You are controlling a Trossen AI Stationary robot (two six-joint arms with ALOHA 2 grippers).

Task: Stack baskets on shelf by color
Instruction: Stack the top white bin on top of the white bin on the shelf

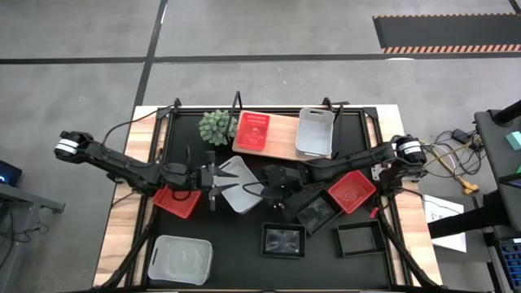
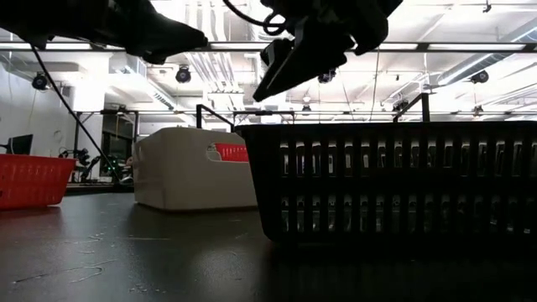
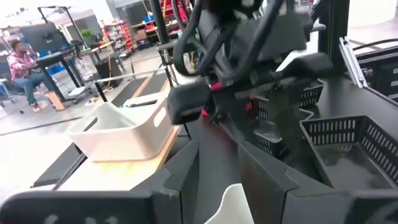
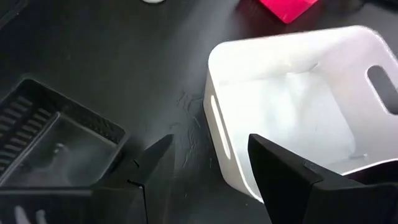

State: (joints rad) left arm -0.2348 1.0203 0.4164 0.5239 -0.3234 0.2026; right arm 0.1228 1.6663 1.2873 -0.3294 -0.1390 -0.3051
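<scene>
A white basket [image 1: 238, 183] rests flat on its bottom on the black mat at mid-table; it also shows in the low view [image 2: 193, 168] and the right wrist view [image 4: 298, 106]. My left gripper [image 1: 213, 177] is open above its left end, clear of it, as the low view shows [image 2: 180, 38]. My right gripper [image 1: 273, 189] is open above its right end, with the short wall and its handle slot [image 4: 217, 124] below the gap between the fingers. The shelf [image 1: 281, 145] at the far side carries a red basket [image 1: 252, 132] and a white basket [image 1: 315, 132].
A green plant [image 1: 218, 126] stands left of the shelf. Red baskets lie at the left [image 1: 177, 201] and right [image 1: 352, 190]. Three black baskets [image 1: 317, 213] [image 1: 282, 241] [image 1: 361, 238] lie at the near right. Another white basket [image 1: 181, 259] lies at the near left.
</scene>
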